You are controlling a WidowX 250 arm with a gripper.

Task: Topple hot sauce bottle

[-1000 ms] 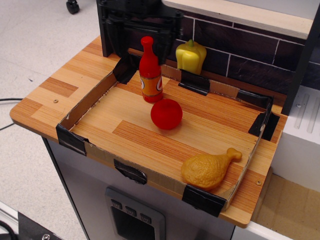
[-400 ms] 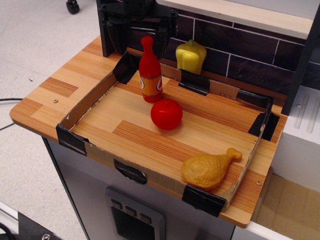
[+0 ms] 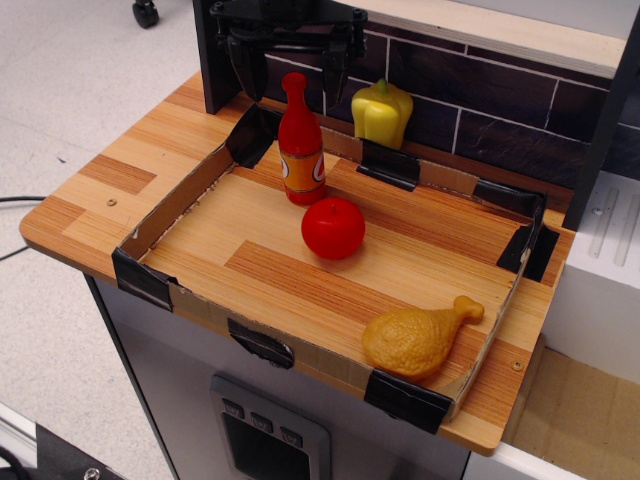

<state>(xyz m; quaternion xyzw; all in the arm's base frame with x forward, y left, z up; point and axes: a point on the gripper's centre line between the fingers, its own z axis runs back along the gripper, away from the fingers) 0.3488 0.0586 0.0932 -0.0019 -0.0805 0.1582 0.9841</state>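
Note:
The hot sauce bottle [image 3: 301, 150] is red with an orange label band. It stands upright in the back left part of the cardboard-walled tray [image 3: 172, 205]. My black gripper [image 3: 287, 92] hangs at the top of the view, above and just behind the bottle's neck. Its two fingers [image 3: 242, 72] are spread wide, one on each side of the bottle top, and hold nothing. They do not touch the bottle.
A red apple [image 3: 333, 228] lies just in front of the bottle. A yellow bell pepper [image 3: 381, 112] stands behind the tray's back wall by the dark brick wall. A toy chicken drumstick [image 3: 420, 338] lies in the tray's front right corner.
The gripper has moved a little at about the same height, near the bottle's top. The bottle, apple and the other things have not moved.

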